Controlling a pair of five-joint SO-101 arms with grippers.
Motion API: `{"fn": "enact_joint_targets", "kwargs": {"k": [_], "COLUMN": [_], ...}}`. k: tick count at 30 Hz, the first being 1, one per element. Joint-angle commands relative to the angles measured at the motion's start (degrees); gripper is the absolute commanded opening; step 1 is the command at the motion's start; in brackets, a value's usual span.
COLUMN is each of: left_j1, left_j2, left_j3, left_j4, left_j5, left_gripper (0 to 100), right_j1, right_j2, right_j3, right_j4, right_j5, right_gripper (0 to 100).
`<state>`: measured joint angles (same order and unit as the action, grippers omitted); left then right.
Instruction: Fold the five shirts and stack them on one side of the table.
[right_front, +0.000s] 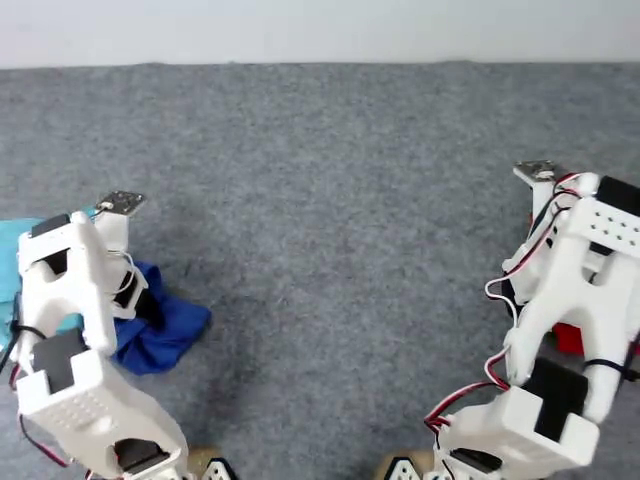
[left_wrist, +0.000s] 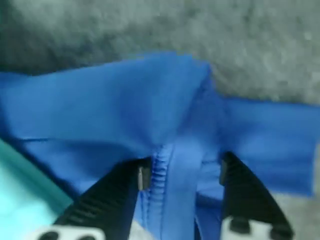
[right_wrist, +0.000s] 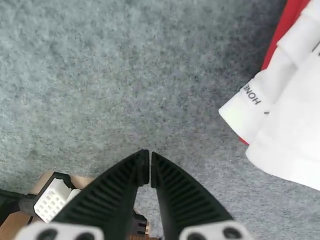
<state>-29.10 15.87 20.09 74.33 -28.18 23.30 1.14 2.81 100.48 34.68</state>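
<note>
A blue shirt (right_front: 172, 328) lies crumpled at the table's left, partly under the left arm (right_front: 75, 290). In the left wrist view my left gripper (left_wrist: 181, 172) is closing on a raised fold of the blue shirt (left_wrist: 150, 105), with the cloth bunched between the black fingers (left_wrist: 125, 187). A teal shirt (right_front: 10, 250) lies beside it at the left edge, seen also as teal cloth (left_wrist: 20, 200). My right gripper (right_wrist: 150, 161) is shut on nothing above bare grey surface. A folded white shirt (right_wrist: 290, 115) lies on a red shirt (right_wrist: 292, 20) close to it.
The grey felt table top (right_front: 330, 200) stretches wide and bare between the two arms. The right arm (right_front: 570, 290) stands at the right edge with a bit of red cloth (right_front: 568, 338) under it. A pale wall runs along the far edge.
</note>
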Motion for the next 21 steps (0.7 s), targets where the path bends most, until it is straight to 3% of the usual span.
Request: {"fn": "enact_joint_targets", "kwargs": {"k": [1,4,7,13,21], "left_j1": [0.2,0.8,0.4,-1.4,0.4], "left_j2": [0.1,-1.8,-7.0,-22.4,-34.7], "left_j3": [-2.5,-2.7,-4.9,-14.5,-28.6], "left_j4": [-5.7,-6.6,-4.1,-2.9,-8.9], "left_j5": [3.3,0.2,0.2,8.0,8.7], "left_gripper": [17,1,1,1,1], "right_j1": [-0.3,-0.3,-0.3,-0.3,-0.6], "right_j2": [-3.7,-3.7,-3.8,-4.2,-9.5], "right_j3": [-0.4,-0.4,-0.4,-0.5,-0.4], "right_j4": [2.4,2.4,2.4,2.4,2.4], "right_j5": [-0.6,-0.6,-0.6,-0.6,-0.5], "right_gripper": [1.2,1.2,1.0,0.9,1.0]}}
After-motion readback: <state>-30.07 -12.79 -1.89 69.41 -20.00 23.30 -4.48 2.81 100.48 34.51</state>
